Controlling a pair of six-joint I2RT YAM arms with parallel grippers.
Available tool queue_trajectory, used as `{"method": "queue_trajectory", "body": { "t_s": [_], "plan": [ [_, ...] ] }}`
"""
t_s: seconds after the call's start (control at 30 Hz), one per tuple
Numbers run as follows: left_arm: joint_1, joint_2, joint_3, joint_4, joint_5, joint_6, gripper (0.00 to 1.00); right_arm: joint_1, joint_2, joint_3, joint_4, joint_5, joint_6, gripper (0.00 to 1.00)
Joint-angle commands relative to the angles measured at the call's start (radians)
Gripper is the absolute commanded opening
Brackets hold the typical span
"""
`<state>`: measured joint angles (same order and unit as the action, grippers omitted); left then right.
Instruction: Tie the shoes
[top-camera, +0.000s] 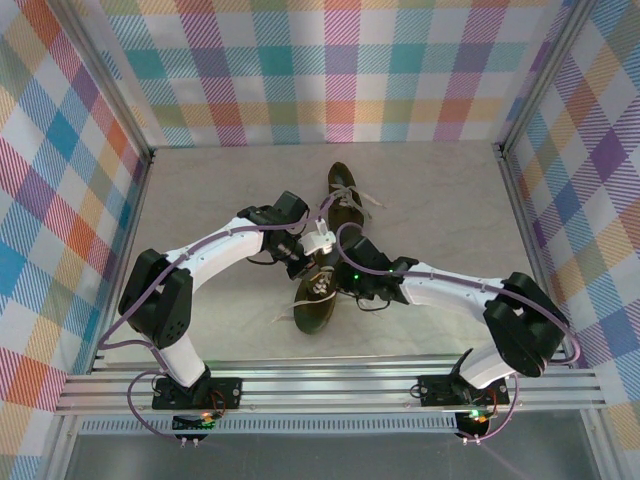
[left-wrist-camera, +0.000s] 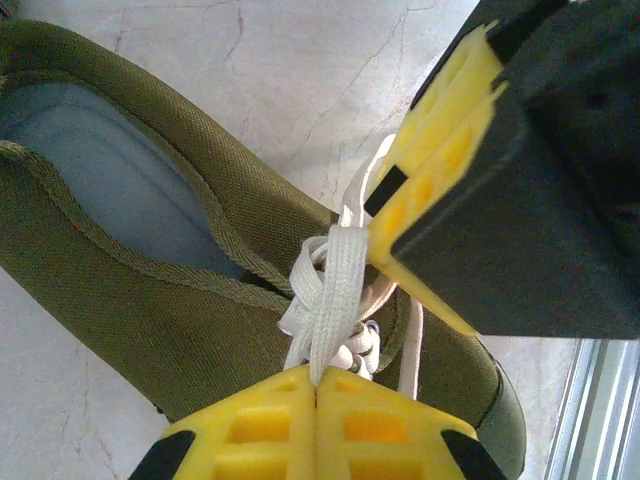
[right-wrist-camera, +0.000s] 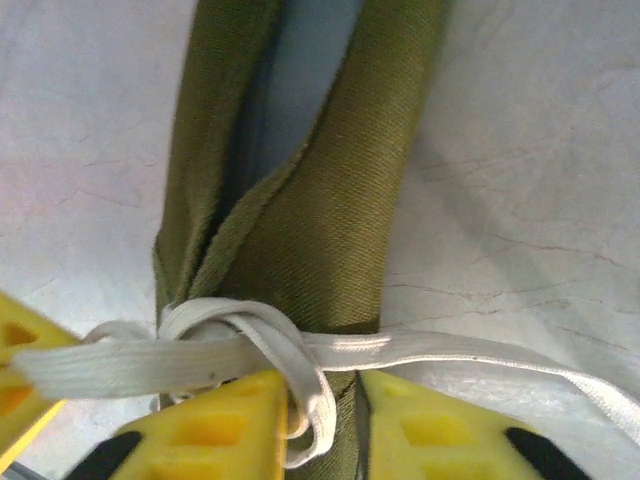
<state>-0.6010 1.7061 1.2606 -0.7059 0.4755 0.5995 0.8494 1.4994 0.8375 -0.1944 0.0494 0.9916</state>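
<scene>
Two dark olive-green shoes lie mid-table: the far shoe (top-camera: 343, 198) and the near shoe (top-camera: 316, 300), both with cream-white laces. Both grippers meet over the near shoe's laces. My left gripper (left-wrist-camera: 318, 378) is shut on a flat lace strand (left-wrist-camera: 335, 290) that rises from the knot area of the near shoe (left-wrist-camera: 150, 300). My right gripper (right-wrist-camera: 322, 425) stands open, its jaws a small gap apart, with a loop of lace (right-wrist-camera: 312, 400) hanging in the gap against the left finger. Another strand (right-wrist-camera: 480, 350) runs off to the right across the near shoe (right-wrist-camera: 330, 180).
The right gripper's yellow-and-black finger (left-wrist-camera: 470, 170) crowds close above the left gripper. A yellow finger (right-wrist-camera: 18, 365) of the left gripper shows at the right wrist view's left edge. Checked walls (top-camera: 330, 60) enclose the beige table (top-camera: 200, 190); an aluminium rail (top-camera: 330, 385) runs along the near edge.
</scene>
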Motion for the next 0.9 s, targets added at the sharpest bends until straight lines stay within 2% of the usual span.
{"method": "queue_trajectory", "body": {
  "t_s": [0.0, 0.43, 0.67, 0.87],
  "plan": [
    [-0.011, -0.039, 0.001, -0.032, -0.017, 0.023, 0.00, -0.001, 0.001, 0.006, 0.015, -0.007, 0.019, 0.17],
    [-0.012, -0.045, 0.011, -0.059, -0.081, 0.030, 0.00, -0.003, -0.084, -0.008, -0.095, 0.024, -0.079, 0.00],
    [-0.024, -0.060, 0.007, -0.071, -0.113, 0.047, 0.00, -0.003, -0.046, 0.049, -0.195, 0.050, -0.329, 0.00],
    [-0.052, -0.064, -0.009, -0.075, -0.139, 0.073, 0.00, -0.002, 0.011, 0.059, -0.192, 0.070, -0.495, 0.00]
  ]
}}
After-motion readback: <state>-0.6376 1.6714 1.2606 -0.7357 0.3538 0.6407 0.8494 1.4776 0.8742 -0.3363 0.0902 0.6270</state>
